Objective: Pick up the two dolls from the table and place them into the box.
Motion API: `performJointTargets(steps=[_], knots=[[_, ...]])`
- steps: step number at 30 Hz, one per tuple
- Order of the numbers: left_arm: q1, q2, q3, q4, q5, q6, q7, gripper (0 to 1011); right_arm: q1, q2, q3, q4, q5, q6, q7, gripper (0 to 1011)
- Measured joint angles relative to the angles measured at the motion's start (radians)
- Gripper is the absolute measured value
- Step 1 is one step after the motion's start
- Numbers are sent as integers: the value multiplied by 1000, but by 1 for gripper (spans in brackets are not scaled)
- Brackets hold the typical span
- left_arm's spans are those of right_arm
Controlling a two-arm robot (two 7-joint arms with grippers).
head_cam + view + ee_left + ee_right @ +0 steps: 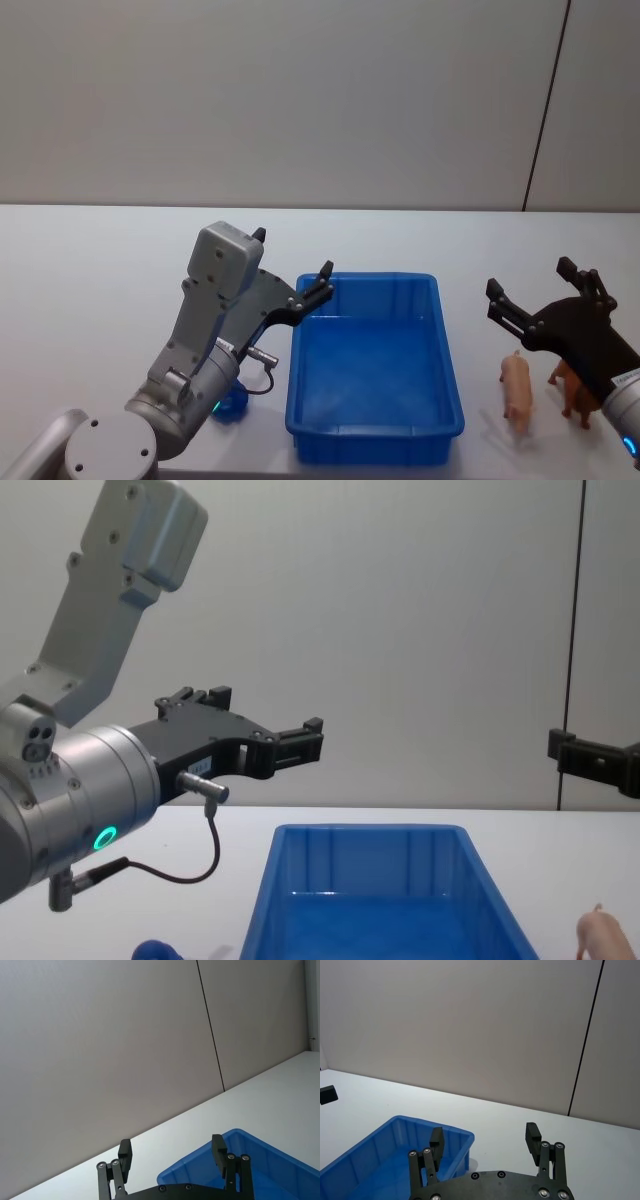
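Box (375,448): bright blue, plain.
Surface (100,290): white (no pattern).
Pig doll (517,387): pale pink.
Four-legged doll (578,402): orange-brown.
Soft toy (232,402): deep blue.
Left claw (292,252): black, silver screw heads.
Right claw (528,276): black (same silver screws).
Left arm (215,290): silver-grey, small green light.
Wall (300,100): grey, one dark seam.

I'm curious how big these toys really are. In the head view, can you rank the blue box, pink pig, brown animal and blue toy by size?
1. The blue box, by far.
2. The pink pig.
Unranked: the brown animal and the blue toy are each partly hidden, so I can't order them.
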Motion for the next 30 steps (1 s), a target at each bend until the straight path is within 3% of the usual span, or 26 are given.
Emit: performJointTargets(steps=[30], knots=[[0, 0, 0, 0, 0, 0, 0, 1001, 4, 1, 3, 5, 0, -1, 2, 1001]])
